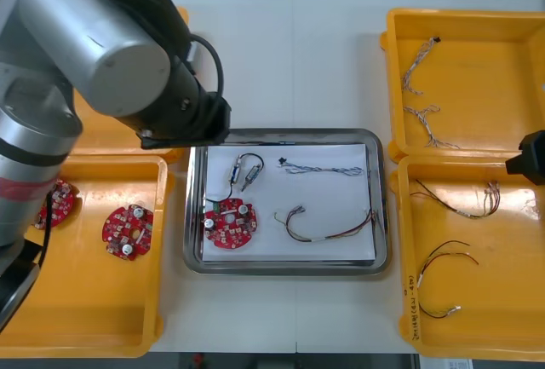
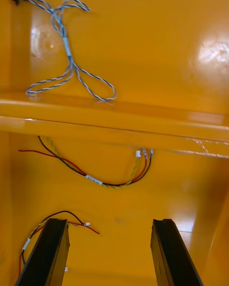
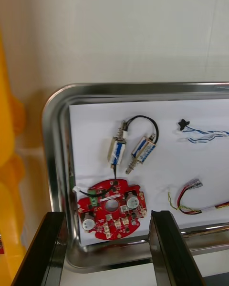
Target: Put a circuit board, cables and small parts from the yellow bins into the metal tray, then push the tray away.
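**Tray Loaded, Push Not Yet Made**

Front view: the metal tray (image 1: 281, 268) sat mid-tabletop (image 1: 281, 54) between the yellow bins (image 1: 85, 301). It held a circuit board (image 1: 228, 222), small metal parts (image 1: 244, 175) on a black cable (image 1: 247, 158), a blue and white cable (image 1: 328, 169) and a red and yellow cable (image 1: 328, 228). The left arm (image 1: 94, 45) hung over the tray's far left corner. The right arm (image 1: 530, 158) showed at the edge above the right-hand bins.

Right wrist view: the right hand (image 2: 109, 224) hovered above the bins, fingers apart and empty, with spare cables (image 2: 95, 178) lying just ahead of them.

Left wrist view: the left hand (image 3: 107, 215) was also spread and empty above the tray, with the board showing between its fingers.

The loading looked complete, so the push seemed next. A shove at one corner would likely spin the tray into the left bin just beside it rather than slide it away. Spread fingers coming down inside the rim could catch the board or the black cable. A sharp push might also shift the loose contents on the white lining.
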You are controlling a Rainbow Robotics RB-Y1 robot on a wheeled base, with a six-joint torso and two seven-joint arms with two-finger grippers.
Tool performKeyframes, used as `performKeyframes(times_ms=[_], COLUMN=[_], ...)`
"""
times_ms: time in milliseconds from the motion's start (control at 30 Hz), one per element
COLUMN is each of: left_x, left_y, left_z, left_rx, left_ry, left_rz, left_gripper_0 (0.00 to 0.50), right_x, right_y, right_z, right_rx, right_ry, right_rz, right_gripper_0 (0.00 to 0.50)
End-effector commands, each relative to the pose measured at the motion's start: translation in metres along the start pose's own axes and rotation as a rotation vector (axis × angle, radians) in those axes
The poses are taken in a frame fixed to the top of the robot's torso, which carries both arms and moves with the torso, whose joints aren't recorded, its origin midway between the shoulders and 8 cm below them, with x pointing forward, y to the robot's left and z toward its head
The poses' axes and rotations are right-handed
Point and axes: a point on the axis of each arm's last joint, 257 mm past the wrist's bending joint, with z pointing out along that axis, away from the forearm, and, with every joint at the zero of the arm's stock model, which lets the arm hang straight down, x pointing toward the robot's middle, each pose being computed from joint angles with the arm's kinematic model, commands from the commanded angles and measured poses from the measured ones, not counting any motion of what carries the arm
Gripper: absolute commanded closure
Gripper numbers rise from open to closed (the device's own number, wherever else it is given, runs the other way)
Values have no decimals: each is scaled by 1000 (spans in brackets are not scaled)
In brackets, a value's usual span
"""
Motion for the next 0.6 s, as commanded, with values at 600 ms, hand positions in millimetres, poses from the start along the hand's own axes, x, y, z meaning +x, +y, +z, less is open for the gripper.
performKeyframes(times_ms=[600], left_x=[-66], left_y=[143], left_z=[-92], left_rx=[-83], left_ry=[-108], left_rz=[34], left_gripper_0=[0], right_x=[-36], right_y=[143], right_z=[-13], right_rx=[-137], right_ry=[5], right_rz=[-471], right_gripper_0=[0])
